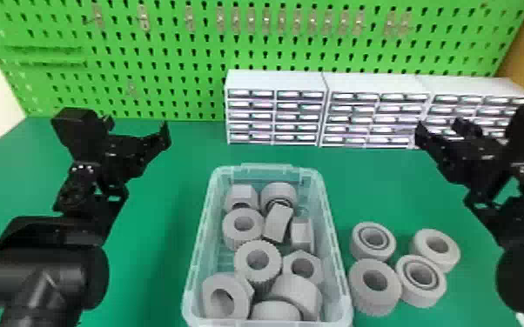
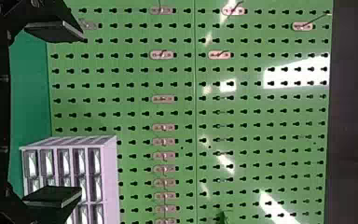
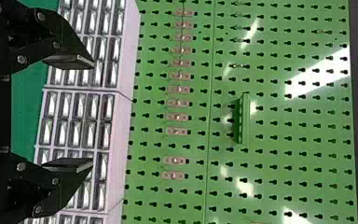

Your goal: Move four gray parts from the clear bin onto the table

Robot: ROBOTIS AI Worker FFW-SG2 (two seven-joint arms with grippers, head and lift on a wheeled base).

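Observation:
My left gripper is raised at the left of the head view, away from the bin; in its wrist view the left gripper is open with nothing between its fingers. On the right, my right gripper is held up near the drawer units; the right gripper stands partly open and holds nothing. The clear bin contains several gray parts, rings and nuts, some leaning on others. To the right of the bin, a cluster of gray parts lies on the green table, holes facing up.
White drawer units line the back of the table from the middle to the right. Behind them rises a green pegboard with small hooks. The bin's walls stand between the two arms.

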